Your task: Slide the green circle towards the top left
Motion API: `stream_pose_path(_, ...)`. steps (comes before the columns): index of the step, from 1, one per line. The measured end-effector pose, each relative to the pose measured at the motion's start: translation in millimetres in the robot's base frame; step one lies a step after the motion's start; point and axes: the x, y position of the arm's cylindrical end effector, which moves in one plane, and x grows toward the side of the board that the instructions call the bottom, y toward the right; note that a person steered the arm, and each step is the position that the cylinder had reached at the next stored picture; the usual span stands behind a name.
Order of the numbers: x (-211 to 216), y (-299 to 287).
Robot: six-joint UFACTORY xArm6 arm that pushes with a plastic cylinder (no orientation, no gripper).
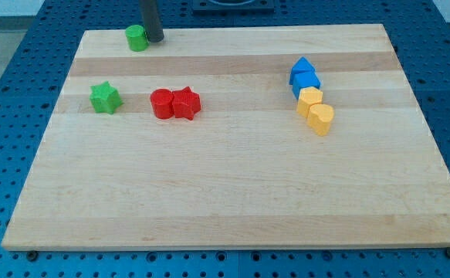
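Note:
The green circle (137, 37) sits near the board's top edge, left of centre. My tip (154, 38) is right beside it on its right, touching or nearly touching. The dark rod rises out of the view's top. The green star (104, 98) lies lower, at the view's left.
A red circle (161, 103) and a red star (186, 103) sit together right of the green star. At the view's right, two blue blocks (303, 76) and two yellow blocks (316, 110) form a slanted column. The wooden board's top edge (286, 28) is close to the green circle.

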Motion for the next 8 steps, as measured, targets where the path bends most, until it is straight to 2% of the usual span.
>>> stream_pose_path(3, 2.0, -43.9)
stream_pose_path(6, 2.0, -42.7)
stream_pose_path(8, -8.2, 28.8)
